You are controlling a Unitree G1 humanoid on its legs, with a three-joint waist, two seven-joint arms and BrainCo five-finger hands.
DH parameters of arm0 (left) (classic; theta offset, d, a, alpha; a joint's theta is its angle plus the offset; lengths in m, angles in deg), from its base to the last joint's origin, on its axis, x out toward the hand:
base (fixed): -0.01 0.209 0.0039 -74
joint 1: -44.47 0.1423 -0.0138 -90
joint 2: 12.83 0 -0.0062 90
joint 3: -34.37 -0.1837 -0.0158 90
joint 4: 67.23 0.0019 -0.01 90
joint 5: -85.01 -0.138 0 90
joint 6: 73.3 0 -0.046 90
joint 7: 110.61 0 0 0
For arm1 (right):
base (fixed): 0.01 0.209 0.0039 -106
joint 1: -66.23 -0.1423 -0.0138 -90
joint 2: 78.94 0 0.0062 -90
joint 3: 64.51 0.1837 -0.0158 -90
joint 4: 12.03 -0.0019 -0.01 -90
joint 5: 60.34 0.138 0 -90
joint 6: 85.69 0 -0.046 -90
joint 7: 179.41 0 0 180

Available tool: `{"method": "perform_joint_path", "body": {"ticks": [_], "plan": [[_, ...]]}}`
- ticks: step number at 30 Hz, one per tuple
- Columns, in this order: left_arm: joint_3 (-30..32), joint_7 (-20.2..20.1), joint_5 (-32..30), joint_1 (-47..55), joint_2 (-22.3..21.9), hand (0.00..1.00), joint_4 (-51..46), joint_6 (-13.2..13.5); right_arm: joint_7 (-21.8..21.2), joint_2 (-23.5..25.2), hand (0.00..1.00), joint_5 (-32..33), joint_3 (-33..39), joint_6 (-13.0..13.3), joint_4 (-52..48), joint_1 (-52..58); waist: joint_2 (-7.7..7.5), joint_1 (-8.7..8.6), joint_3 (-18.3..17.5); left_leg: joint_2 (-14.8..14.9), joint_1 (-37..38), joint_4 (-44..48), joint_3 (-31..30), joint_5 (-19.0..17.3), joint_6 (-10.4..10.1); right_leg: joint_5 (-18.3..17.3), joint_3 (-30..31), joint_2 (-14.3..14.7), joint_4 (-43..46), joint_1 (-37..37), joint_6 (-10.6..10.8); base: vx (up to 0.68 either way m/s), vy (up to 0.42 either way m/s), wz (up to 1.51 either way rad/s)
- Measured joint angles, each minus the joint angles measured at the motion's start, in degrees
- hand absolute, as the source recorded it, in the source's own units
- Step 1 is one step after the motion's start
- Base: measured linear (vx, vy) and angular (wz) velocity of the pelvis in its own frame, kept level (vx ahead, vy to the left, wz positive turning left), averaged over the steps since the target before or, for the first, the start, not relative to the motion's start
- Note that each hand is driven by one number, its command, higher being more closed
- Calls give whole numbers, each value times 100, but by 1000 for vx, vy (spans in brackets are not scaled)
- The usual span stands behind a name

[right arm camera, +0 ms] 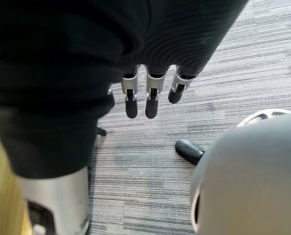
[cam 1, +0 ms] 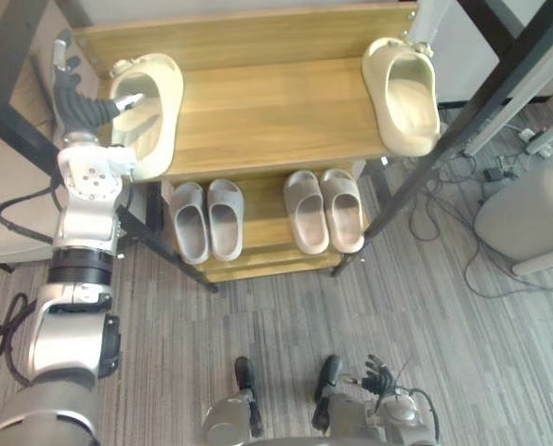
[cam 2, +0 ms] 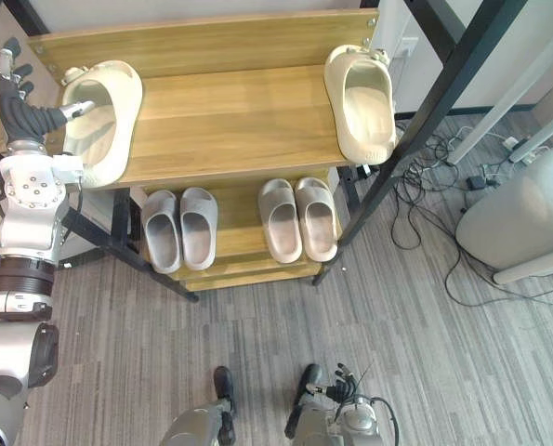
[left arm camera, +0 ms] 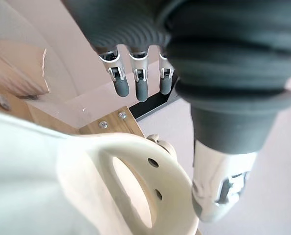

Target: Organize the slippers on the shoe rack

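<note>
The left arm (cam 1: pixel 83 221), beside the left post of the shoe rack (cam 1: pixel 276 121), is made of rounded silver-grey segments, with a black band between two of them. Nearer to the rack, the wrist (cam 1: pixel 92 175) is a pale block whose round face carries small dark holes. The left hand (cam 1: pixel 79 104) wears a dark ribbed cover. Its fingers (left arm camera: pixel 141 81) are silver with dark tips, and the thumb (left arm camera: pixel 217 193) is silver too. The right hand (right arm camera: pixel 152 98) has the same dark cover and the same silver, dark-tipped fingers.
</note>
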Motion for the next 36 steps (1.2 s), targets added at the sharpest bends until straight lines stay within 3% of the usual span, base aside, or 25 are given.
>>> {"method": "perform_joint_path", "body": {"ticks": [19,20,25,36], "plan": [[-834,-522,-1287,-1343,553,0,1258,-549,-18,50,0,229,-212,16,26,-209,-3,-62,148,-62,-74,-484,-5,472,-24,304,61,41,-202,-238,-55,-54,25,-2],[-874,-540,-1316,-1422,557,100,1342,-570,-20,48,0,231,-212,15,34,-245,-1,-62,168,-62,-79,-484,-7,485,-16,308,62,42,-202,-243,-56,-59,56,0],[-1161,-746,-1535,-1707,719,100,1700,-608,-24,48,0,316,-224,18,44,-377,8,-105,175,-80,-133,-488,6,503,-18,351,128,38,-207,-325,-82,-43,60,-4],[-1348,-734,-1625,-2301,983,100,1936,-609,-36,49,0,454,-222,19,71,-499,2,-327,243,-142,-200,-487,77,551,58,582,285,62,-397,-389,-45,-1,77,-6]]}}
